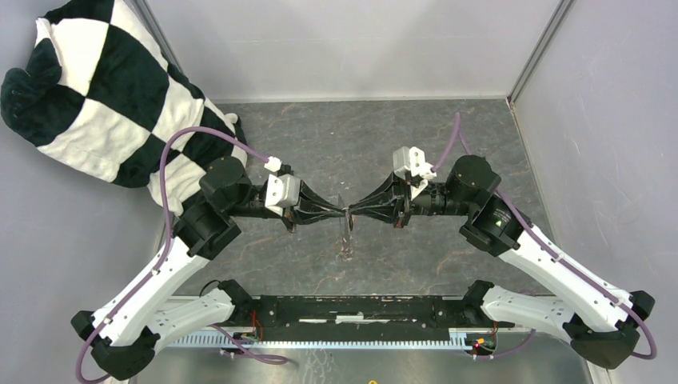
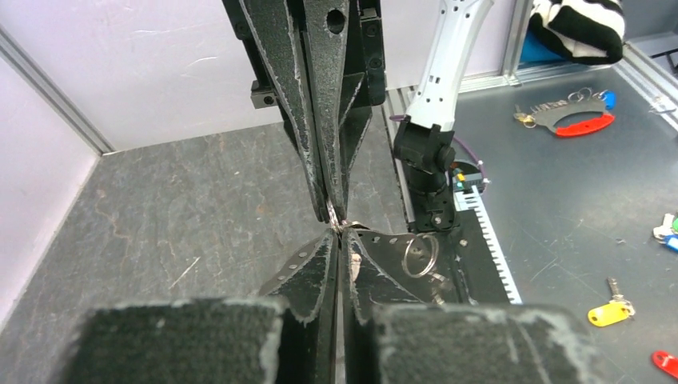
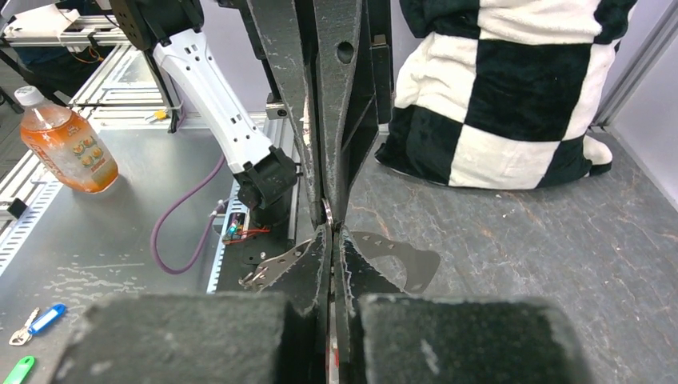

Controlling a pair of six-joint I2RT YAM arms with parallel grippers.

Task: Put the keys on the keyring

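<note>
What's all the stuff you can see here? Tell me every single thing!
keyring: one, silvery flat metal with little holes, in the middle between the arms
split ring: one, silvery, on the keyring
cushion: one, black-and-white checks, far left corner of the table
table: one, mottled grey
bench: one, steel grey, beside the arm bases
bottle: one, orange, on the bench
key tags: yellow, red, blue, green, one each, on the bench
key bunch: one, grey and red, farther along the bench
cables: two, purple, one on each arm
left arm: one, white and black, jaws shut on the keyring
right arm: one, white and black, jaws shut on the keyring
</note>
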